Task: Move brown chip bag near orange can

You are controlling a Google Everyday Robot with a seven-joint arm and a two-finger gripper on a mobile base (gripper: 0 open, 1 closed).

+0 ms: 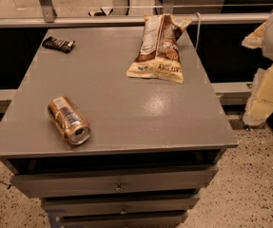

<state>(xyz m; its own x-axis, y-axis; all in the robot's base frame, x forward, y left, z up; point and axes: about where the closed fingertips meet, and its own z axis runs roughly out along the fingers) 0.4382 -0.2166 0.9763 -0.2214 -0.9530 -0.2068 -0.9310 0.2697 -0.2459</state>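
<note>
The brown chip bag [159, 47] lies flat at the back right of the grey table top [126, 103], its white panel side partly up. The orange can [68, 120] lies on its side near the front left edge, with its shiny top rim facing the front. The bag and the can are far apart. My gripper [268, 96] shows as pale cream parts at the right edge of the view, off the table's right side, to the right of the bag and touching nothing on the table.
A small dark wrapped candy bar [58, 43] lies at the back left corner. The table has drawers [117, 184] below its front edge. A rail [126, 20] runs behind the table. Speckled floor [255, 184] lies to the right.
</note>
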